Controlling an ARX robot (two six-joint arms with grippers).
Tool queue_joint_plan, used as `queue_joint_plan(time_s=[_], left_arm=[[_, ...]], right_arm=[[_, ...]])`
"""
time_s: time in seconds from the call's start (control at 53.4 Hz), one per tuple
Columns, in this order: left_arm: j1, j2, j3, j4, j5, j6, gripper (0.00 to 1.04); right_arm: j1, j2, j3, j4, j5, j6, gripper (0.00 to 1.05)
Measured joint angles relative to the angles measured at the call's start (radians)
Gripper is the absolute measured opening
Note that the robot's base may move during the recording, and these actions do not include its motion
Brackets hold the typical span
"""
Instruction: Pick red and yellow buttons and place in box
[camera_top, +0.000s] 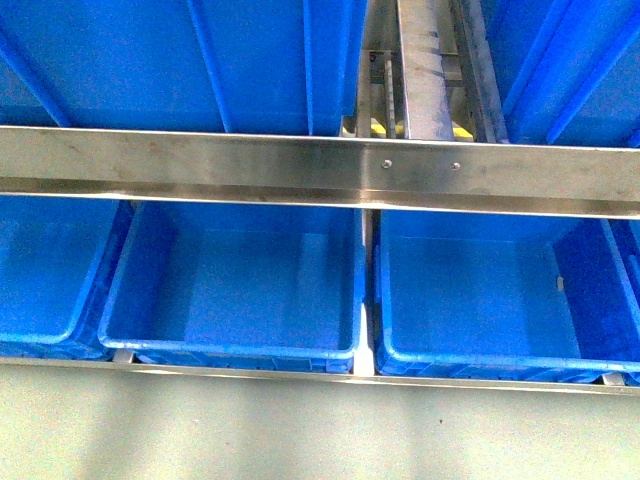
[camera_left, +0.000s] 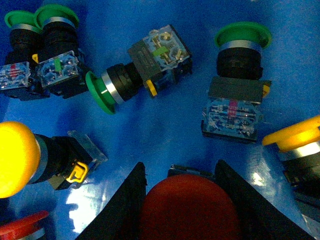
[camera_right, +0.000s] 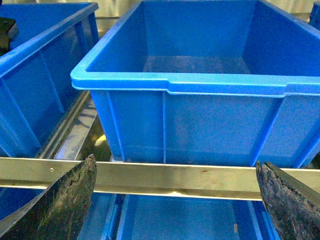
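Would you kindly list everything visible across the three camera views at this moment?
Green buttons: four, green caps, lying on the blue crate floor.
Yellow buttons: two, yellow caps, same crate, one out to each side of the jaws.
Red buttons: two, red caps; one between the left jaws, one cut off by the frame edge near a yellow one.
Blue crates: lower shelf, two whole and two cut off; more on the shelf above.
Steel rail: one, silvery, across the front between the shelves.
Left gripper: black jaws either side of a red button; whether they grip it is unclear.
Right gripper: dark jaws wide apart, holding nothing, facing an empty crate.
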Motion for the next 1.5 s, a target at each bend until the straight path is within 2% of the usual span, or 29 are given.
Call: queue_joint_plan(time_s=[0.206,0.337,0.487,0.656,0.899,0.993,1.143,1.499], left_arm=[[-0.005,-0.108,-0.126,0.135,0.018,0.040,0.33],[-0.013,-0.287,-0.266,0.259,0.036,0.089,0.33],[-0.013,-0.486,-0.415,0.330,0.064,0.121,0.33],[-0.012,-0.699,-0.622,0.395,0.096,0.139,0.33],[-0.012,-1.165,-1.061,0.476,0.196,0.099,0.33],[0.010,-1.368,-1.216,0.476,0.217,0.053,0.33],[0.035,-1.556,-1.326,0.412,0.219,0.010,0.33],[-0.049,-1.825,-1.530,0.315,0.178,-0.013,0.33]], right_arm=[[0.000,0.000,0.000,0.000,0.000,0.000,0.97],[0.000,0.000,0.000,0.000,0.000,0.000,0.97],[0.000,0.000,0.000,0.000,0.000,0.000,0.97],[0.000,0.000,0.000,0.000,0.000,0.000,0.97],[0.000,0.000,0.000,0.000,0.000,0.000,0.97],[0.000,0.000,0.000,0.000,0.000,0.000,0.97],[0.000,0.000,0.000,0.000,0.000,0.000,0.97],[0.000,0.000,0.000,0.000,0.000,0.000,0.97]])
